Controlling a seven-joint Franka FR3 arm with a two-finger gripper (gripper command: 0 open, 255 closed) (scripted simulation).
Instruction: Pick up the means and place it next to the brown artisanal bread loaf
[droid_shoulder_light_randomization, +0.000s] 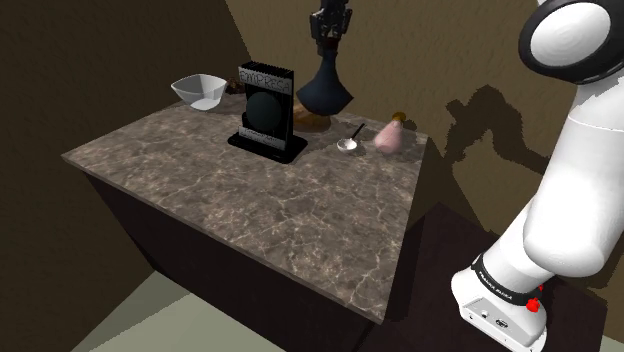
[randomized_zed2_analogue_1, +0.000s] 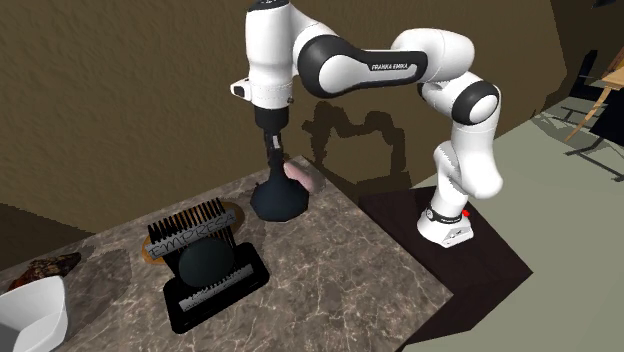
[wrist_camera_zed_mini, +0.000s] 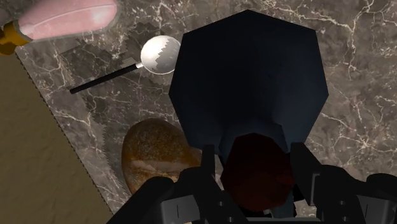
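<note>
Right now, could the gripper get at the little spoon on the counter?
Probably not yet. The gripper is shut on the dark blue flask, whose wide base sits below it, towards the counter. The spoon itself lies uncovered there, near the pink bottle.

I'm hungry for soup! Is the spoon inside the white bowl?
No, the spoon lies on the table beside the pink bottle, apart from the bowl.

**Crowded far edge, open near side**

The grey marble countertop (droid_shoulder_light_randomization: 260, 215) lies bare across its near side. Along the far edge crowd a white bowl (droid_shoulder_light_randomization: 200, 90), a black rack (droid_shoulder_light_randomization: 266, 112), a brown bread loaf (wrist_camera_zed_mini: 151, 158), a metal spoon (droid_shoulder_light_randomization: 350, 141) and a pink bottle (droid_shoulder_light_randomization: 391, 134); the gripper holds a dark blue bell-shaped vessel. Loaf and spoon leave a narrow bare strip.
</note>
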